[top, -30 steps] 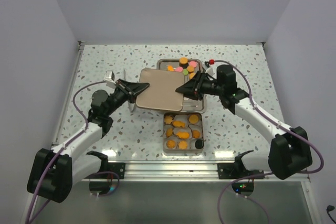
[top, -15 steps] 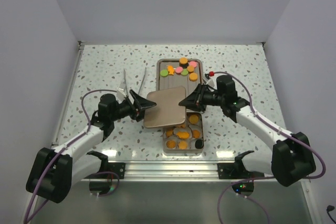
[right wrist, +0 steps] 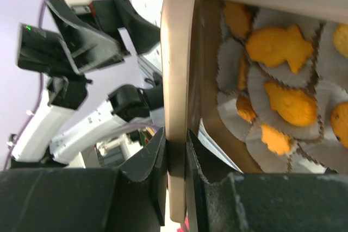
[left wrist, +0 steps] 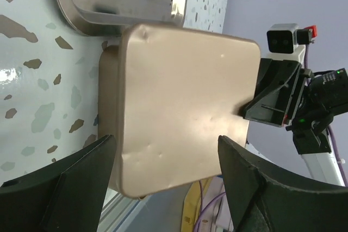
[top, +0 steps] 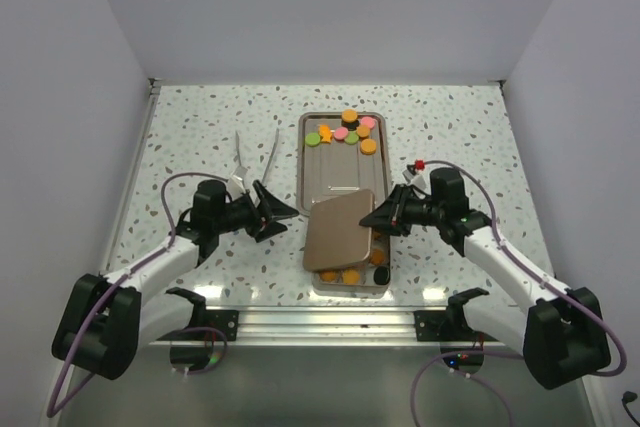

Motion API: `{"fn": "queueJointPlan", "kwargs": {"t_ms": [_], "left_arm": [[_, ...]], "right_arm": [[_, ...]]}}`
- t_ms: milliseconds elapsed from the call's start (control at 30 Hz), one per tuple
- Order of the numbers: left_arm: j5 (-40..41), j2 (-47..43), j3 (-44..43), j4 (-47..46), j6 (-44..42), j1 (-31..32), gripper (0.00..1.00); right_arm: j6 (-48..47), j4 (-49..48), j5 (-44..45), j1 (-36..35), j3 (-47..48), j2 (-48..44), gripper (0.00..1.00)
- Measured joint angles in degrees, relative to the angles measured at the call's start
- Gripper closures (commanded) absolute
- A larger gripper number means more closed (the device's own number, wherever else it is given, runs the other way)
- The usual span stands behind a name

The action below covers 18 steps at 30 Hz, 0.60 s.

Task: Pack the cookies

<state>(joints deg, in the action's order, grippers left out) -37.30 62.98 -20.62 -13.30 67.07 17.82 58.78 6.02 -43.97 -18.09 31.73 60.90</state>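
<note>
Loose cookies [top: 345, 131], mostly orange, lie at the far end of a steel tray [top: 312, 177]. More orange cookies [right wrist: 283, 101] sit in paper cups inside a tin [top: 350, 288] near the front edge. A tan lid [top: 338, 232] leans tilted over that tin and covers most of it. My right gripper [top: 377, 219] is shut on the lid's right edge [right wrist: 176, 80]. My left gripper [top: 285, 212] stands open just left of the lid, apart from it. In the left wrist view the lid [left wrist: 185, 107] fills the space ahead of the spread fingers [left wrist: 81, 188].
Metal tongs [top: 255, 152] lie on the speckled table left of the tray. The tray's near half is bare steel. Walls close in the table on three sides, and a metal rail [top: 320, 322] runs along the near edge.
My left gripper has let go of the lid, opened and moved lower. My right gripper has carried the lid toward the near edge, down over the tin.
</note>
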Motion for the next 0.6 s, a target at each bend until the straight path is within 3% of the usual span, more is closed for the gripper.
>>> {"fn": "queueJointPlan", "kwargs": {"t_ms": [600], "left_arm": [[-0.5, 5.2, -5.0, 5.6, -5.9, 0.0, 0.21]], "right_arm": [[-2.6, 3.8, -0.3, 1.6, -8.2, -9.7, 1.0]]}}
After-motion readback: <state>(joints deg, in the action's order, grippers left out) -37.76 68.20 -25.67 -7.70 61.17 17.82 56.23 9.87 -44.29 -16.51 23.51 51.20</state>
